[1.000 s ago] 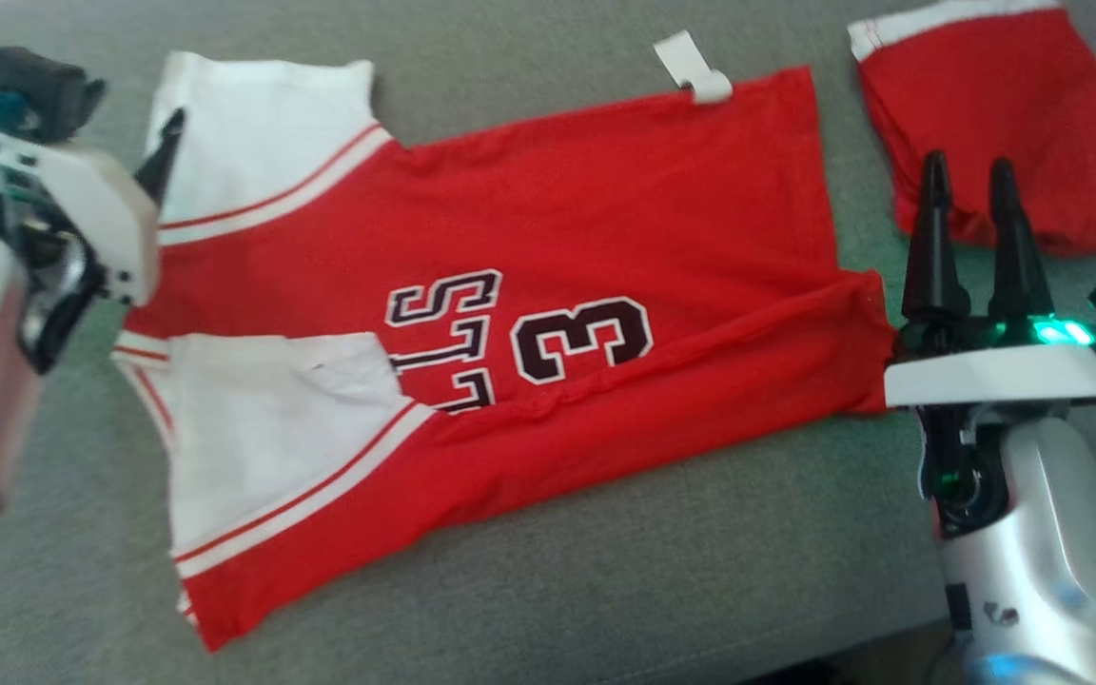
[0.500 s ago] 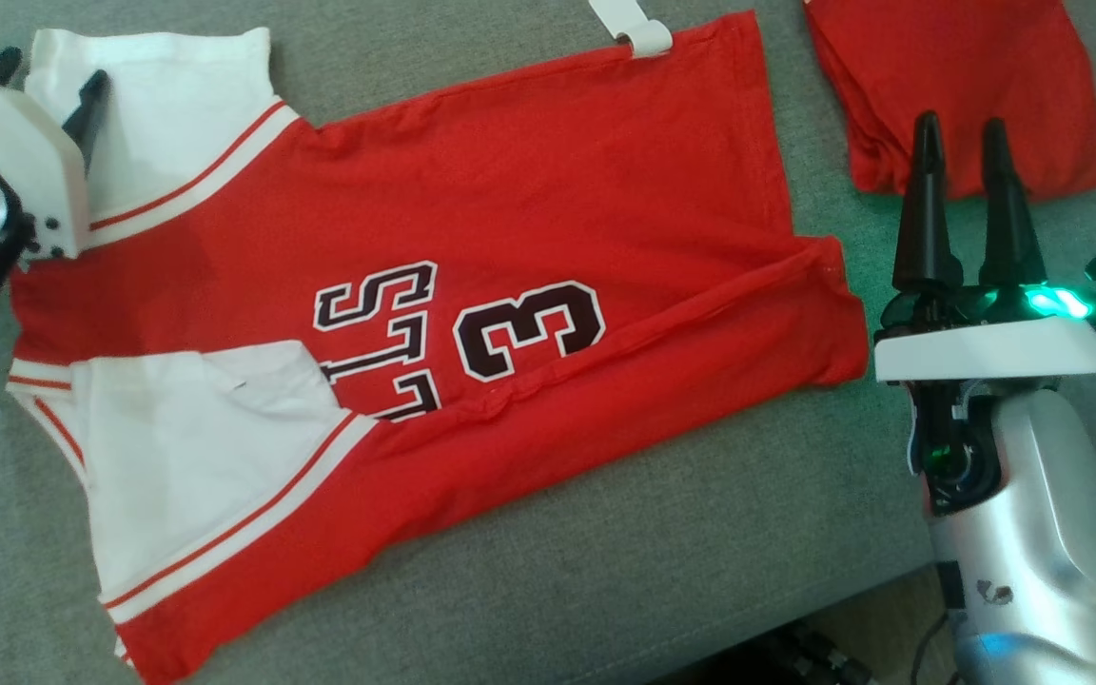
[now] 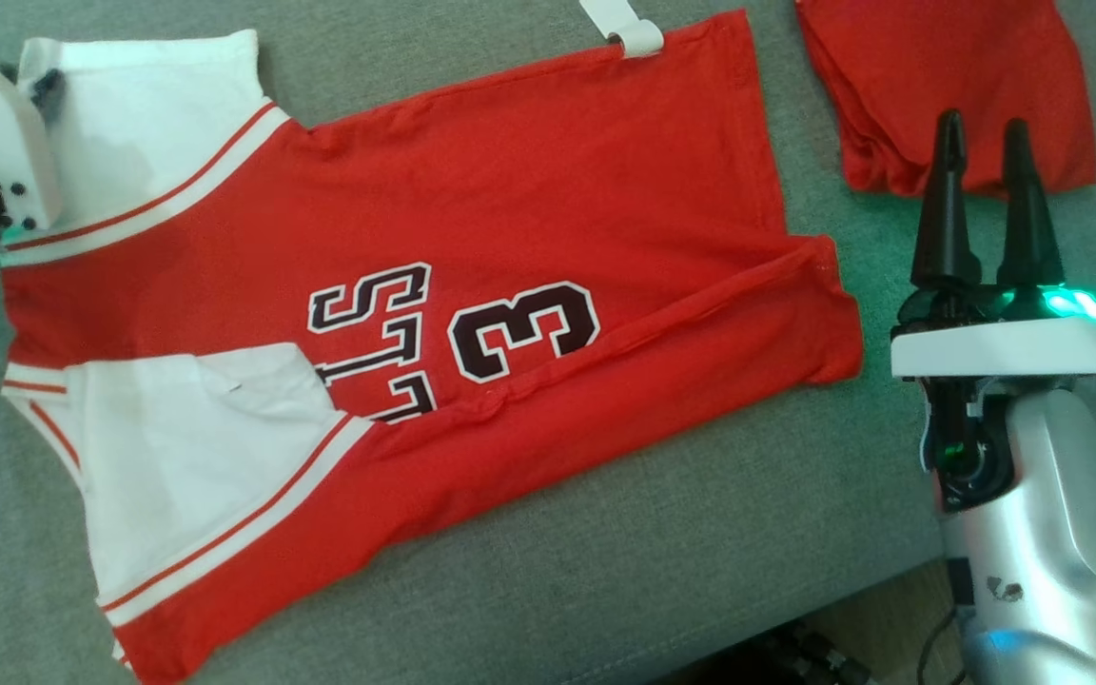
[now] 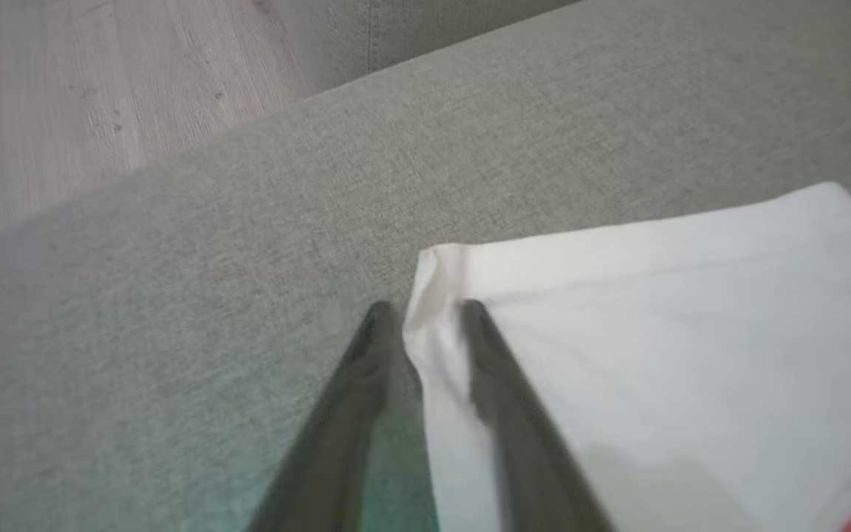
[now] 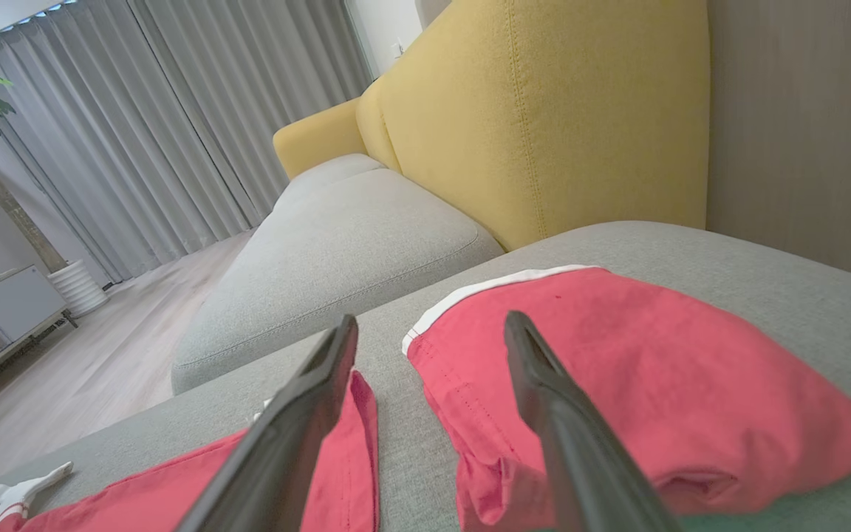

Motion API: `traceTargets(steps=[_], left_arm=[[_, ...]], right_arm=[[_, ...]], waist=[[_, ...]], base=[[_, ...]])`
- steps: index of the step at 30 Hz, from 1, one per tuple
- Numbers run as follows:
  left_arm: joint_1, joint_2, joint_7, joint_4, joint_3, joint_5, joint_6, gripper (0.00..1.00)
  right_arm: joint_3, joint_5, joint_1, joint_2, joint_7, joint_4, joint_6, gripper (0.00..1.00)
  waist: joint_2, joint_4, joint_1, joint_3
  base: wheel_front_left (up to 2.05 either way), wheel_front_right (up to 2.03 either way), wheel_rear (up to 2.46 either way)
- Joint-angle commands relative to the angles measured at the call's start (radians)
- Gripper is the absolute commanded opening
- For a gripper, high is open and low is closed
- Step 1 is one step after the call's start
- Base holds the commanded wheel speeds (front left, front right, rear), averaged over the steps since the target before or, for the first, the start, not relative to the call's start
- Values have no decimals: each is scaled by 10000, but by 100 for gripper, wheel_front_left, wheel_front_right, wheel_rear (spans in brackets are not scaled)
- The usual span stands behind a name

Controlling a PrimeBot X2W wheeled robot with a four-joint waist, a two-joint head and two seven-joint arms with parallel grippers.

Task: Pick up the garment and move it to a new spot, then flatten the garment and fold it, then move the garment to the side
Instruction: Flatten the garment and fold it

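Note:
The red jersey (image 3: pixel 510 190) with white sleeves and dark lettering lies spread flat on the grey sofa cushion (image 3: pixel 605 571), its near long edge folded over. At the far left, my left gripper (image 3: pixel 42 84) sits at the corner of the upper white sleeve. In the left wrist view its fingers (image 4: pixel 425 310) pinch the puckered edge of that sleeve (image 4: pixel 654 369). My right gripper (image 3: pixel 983 133) stands open just right of the jersey's hem, with nothing between its fingers (image 5: pixel 433 325).
A second red garment (image 3: pixel 948 76) lies folded at the back right, just beyond my right gripper, and shows again in the right wrist view (image 5: pixel 617 369). A white tag (image 3: pixel 624 24) sticks out at the jersey's far edge. A yellow backrest (image 5: pixel 544 111) rises behind; wooden floor (image 4: pixel 63 96) lies past the cushion.
The head camera has shifted, so the whole scene sits further left. My left gripper has moved in onto the corner of the upper white sleeve. The jersey lies as before.

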Motion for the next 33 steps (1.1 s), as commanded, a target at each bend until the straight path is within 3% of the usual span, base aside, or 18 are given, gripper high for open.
traceTargets(steps=[1, 8, 14, 18, 29, 33], left_arm=[[193, 413, 243, -40, 52, -142, 24, 0], [61, 358, -1096, -557, -139, -116, 23, 0], [-48, 31, -2920, -1522, -439, 179, 23, 0], [66, -93, -3512, -2472, -731, 285, 23, 0], [808, 48, -3947, -5874, -1376, 793, 247, 0], [998, 135, -3889, -6761, -1503, 928, 464, 0]], right_arm=[[99, -137, -110, -24, -106, -308, 19, 100], [113, -781, -196, -24, 262, -271, 19, 100], [-119, -1997, -531, -24, 1609, -142, 19, 100], [-391, -2572, -1008, -56, 2794, 335, 19, 100], [270, -3455, -3105, -2190, 4968, 3278, 19, 100], [435, -3593, -3593, -2549, 5359, 4435, 19, 100]], waist=[[0, 71, 1, -75], [0, 448, 1, -504], [0, 1229, 1, -1026], [0, 1861, 1, -1228], [0, 3257, 1, -967], [0, 3476, 1, -849]], base=[[0, 0, 0], [0, 0, 0], [0, 0, 0], [0, 0, 0], [0, 0, 0], [0, 0, 0]])
